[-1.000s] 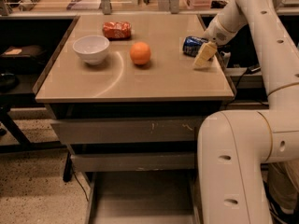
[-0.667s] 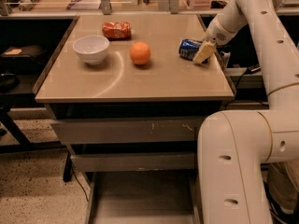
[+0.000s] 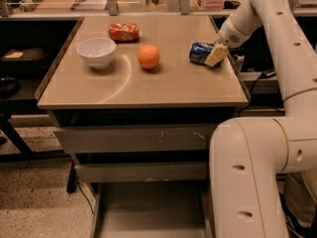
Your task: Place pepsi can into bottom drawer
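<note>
The pepsi can, dark blue, lies on its side at the right of the tan table top. My gripper reaches in from the right and is shut on the can's right end, with one cream finger in front of it. The can is at table height. The bottom drawer stands pulled out below the table front, with a flat grey floor and nothing in it. My white arm fills the right side of the view.
An orange, a white bowl and an orange-red snack bag sit on the table left of the can. Two shut grey drawer fronts are above the open drawer. A dark shelf stands at the left.
The can has shifted slightly to the left on the table, and my gripper has closed around its right end.
</note>
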